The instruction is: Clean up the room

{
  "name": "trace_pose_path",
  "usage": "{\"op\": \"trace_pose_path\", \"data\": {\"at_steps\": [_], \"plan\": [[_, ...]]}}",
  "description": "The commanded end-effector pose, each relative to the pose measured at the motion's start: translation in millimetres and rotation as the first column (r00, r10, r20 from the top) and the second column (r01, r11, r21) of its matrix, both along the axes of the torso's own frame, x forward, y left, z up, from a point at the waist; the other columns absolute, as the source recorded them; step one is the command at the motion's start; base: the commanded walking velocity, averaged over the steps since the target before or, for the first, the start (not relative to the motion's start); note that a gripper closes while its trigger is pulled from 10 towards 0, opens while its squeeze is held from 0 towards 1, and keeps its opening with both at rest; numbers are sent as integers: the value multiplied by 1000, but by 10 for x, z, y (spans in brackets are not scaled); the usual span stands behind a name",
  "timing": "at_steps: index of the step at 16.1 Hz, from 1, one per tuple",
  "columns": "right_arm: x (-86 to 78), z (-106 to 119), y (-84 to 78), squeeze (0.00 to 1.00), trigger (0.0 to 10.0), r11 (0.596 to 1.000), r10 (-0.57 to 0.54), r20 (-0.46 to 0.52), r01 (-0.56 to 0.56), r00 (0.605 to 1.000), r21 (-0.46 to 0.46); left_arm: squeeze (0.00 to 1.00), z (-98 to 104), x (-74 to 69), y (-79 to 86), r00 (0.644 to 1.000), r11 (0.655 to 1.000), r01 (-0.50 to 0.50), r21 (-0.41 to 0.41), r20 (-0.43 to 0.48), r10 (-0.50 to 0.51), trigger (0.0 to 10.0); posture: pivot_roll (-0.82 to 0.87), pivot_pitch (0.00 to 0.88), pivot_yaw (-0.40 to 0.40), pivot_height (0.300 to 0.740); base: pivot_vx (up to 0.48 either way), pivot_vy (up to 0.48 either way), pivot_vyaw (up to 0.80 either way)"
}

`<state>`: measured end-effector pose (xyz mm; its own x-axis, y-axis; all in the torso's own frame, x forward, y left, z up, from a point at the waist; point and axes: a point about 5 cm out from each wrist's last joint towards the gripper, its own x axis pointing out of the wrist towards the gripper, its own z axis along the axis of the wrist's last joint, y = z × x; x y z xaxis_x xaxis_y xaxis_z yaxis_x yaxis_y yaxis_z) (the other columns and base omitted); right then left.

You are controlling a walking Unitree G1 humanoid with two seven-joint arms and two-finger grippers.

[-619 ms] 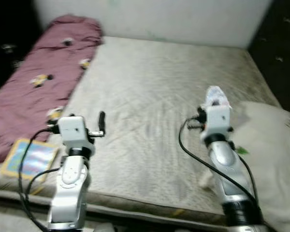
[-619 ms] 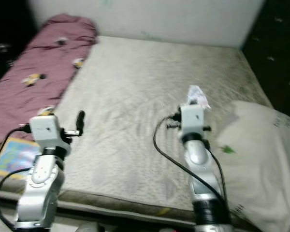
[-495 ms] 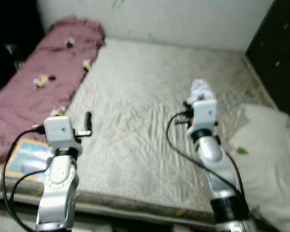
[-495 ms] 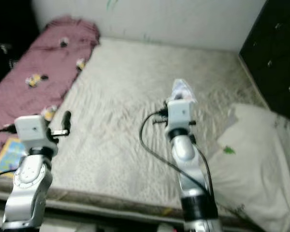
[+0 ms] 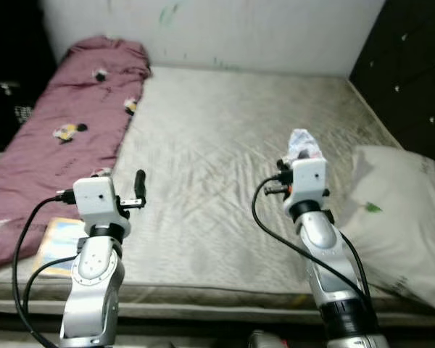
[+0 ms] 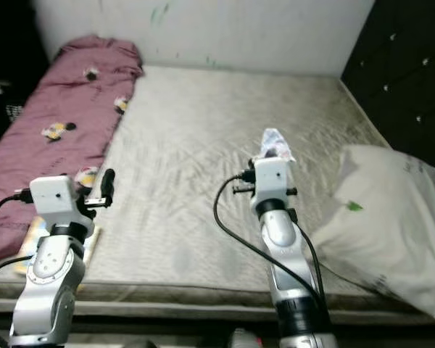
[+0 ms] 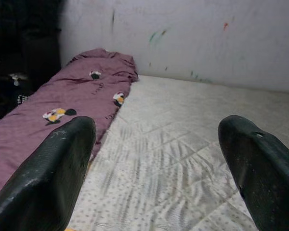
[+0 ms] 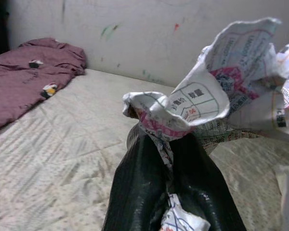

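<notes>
Pinching a crumpled printed wrapper [image 8: 216, 96], right fingers [image 8: 149, 192] clamp it, its print unreadable; left fingers [image 7: 53, 168] gape.

I am standing in a home bedroom: a bare mattress [image 5: 232, 152] is lying before me, a maroon blanket [image 5: 65, 138] is bunched along its left, a white pillow [image 5: 402, 210] is resting at right, by a scuffed wall [image 5: 225, 32].

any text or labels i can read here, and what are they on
Crumpled printed paper pinched in the right gripper: carries printed characters, boxes and pink bands, too small and creased to read.
Colourful book at the mattress edge: cover too blurred to read.
Maroon blanket: cartoon pictures, no words.
Nothing legible anywhere.
</notes>
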<state>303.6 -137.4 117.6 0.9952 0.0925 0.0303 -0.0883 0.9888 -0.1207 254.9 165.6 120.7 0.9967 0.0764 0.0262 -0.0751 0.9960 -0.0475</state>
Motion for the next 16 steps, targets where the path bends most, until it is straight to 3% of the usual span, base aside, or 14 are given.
{"op": "trace_pose_path", "data": {"at_steps": [1,7,16], "plan": [[-2,1,-70,0,10000,1000,-19,0,19,1000,0,0,6,4,-35,1000,1000,19,-5,1,-19,10000,-16,0,-15,740,0,476,0],[-15,-43,-30,0,10000,1000,6,-20,-6,1000,6,0,9,-21,-39,1000,1000,22,-19,5,-22,10000,-8,0,-29,740,0,476,-476],[33,26,32,0,10000,999,34,15,-34,999,18,0,51,34,-52,999,999,28,-25,16,-28,10000,-25,0,-8,740,0,475,0]]}}
